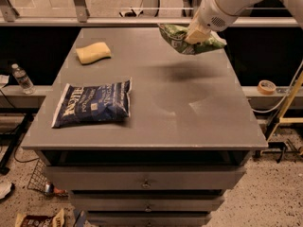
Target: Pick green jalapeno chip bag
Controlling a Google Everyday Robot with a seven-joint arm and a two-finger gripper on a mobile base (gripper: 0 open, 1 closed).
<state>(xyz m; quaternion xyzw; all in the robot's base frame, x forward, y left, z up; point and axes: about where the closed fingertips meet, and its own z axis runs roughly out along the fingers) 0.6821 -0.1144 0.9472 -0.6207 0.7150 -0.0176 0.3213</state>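
Note:
The green jalapeno chip bag is crinkled light green with darker print. It hangs in the air above the far right part of the grey table, clear of the surface, with its shadow on the tabletop below. My gripper comes in from the upper right on the white arm and is shut on the bag's middle, holding it lifted.
A large dark blue chip bag lies at the table's front left. A pale yellow sponge-like block lies at the far left. A water bottle stands on a ledge to the left; a tape roll lies on the right ledge.

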